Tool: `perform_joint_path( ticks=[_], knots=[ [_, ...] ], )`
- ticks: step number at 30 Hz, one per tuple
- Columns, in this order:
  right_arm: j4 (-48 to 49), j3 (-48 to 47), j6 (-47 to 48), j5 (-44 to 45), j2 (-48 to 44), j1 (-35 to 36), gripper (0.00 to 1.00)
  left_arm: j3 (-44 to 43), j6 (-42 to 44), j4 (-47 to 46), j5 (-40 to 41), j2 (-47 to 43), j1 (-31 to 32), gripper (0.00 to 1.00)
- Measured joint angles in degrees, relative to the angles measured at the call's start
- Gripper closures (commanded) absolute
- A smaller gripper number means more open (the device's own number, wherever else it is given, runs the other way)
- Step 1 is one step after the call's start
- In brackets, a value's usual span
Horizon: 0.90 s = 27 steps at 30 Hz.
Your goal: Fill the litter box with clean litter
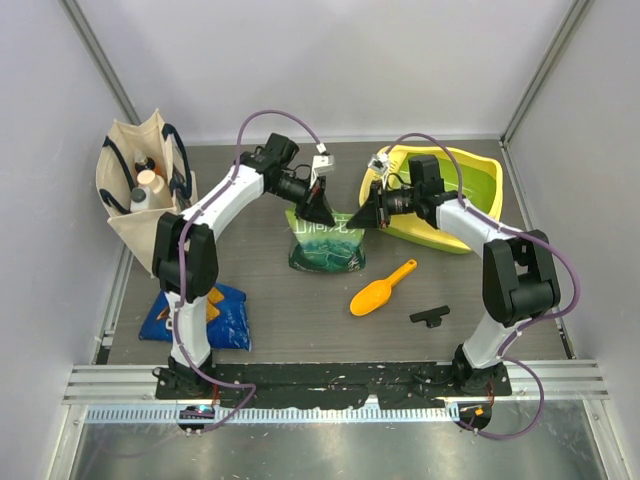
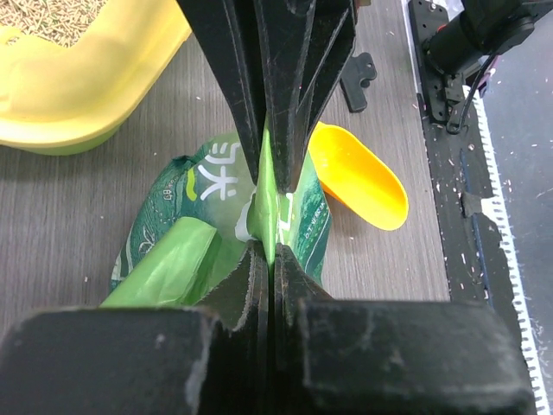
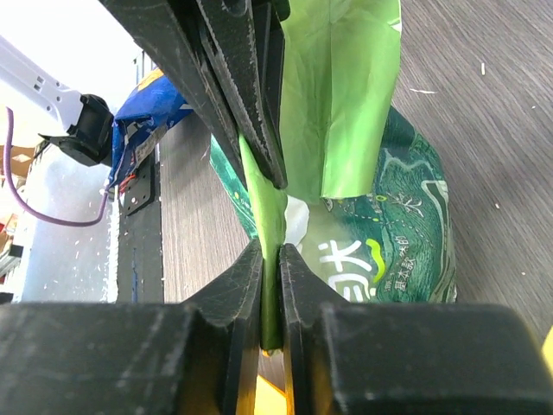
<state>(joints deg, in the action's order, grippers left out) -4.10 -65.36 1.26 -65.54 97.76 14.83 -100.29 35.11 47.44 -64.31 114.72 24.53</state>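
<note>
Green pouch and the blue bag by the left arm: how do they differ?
The green pouch sits mid-table, its top pinched by the left gripper and the right gripper. The blue bag lies flat by the left arm's base, untouched. The green pouch carries white lettering on dark green, while the blue bag is blue with orange patches. Both are soft packets on the grey table.

Lying flat and open-topped close behind the jaws of the right gripper, litter box with rounded yellow rim and lime-green basin, and inside it, up and to the left of the left gripper's closed jaws, pale beige sandy clean litter.
</note>
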Motion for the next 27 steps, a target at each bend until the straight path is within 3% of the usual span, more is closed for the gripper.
perform_joint_path(
  ticks=[7, 8, 9, 12, 22, 27],
  knots=[
    [-1.88, -0.35, 1.9, -0.66, 0.02, -0.42, 0.99, -0.11, -1.64, 0.66, -1.51, 0.68, -0.63, 0.98],
    [-2.05, -0.35, 2.05, -0.7, 0.02, -0.39, 0.99, -0.44, -1.6, 1.27, -1.7, 0.96, -0.66, 0.8],
    [-2.21, -0.35, 2.12, -0.76, 0.02, -0.39, 0.99, -1.31, -1.46, 2.36, -1.86, 1.51, -0.68, 0.72],
    [-2.49, -0.48, 2.29, -0.92, 0.24, -0.52, 0.98, -4.07, -1.27, 4.83, -2.08, 3.15, -0.79, 0.64],
    [-2.64, -1.33, 1.62, -1.79, 1.36, -1.09, 0.99, -8.37, -9.9, -1.49, -2.54, 5.46, 0.33, 0.63],
    [-2.64, -1.36, 1.42, -1.84, 1.4, -1.09, 0.99, -9.64, -11.87, -3.23, -3.04, 7.39, 2.32, 0.68]
  ],
)
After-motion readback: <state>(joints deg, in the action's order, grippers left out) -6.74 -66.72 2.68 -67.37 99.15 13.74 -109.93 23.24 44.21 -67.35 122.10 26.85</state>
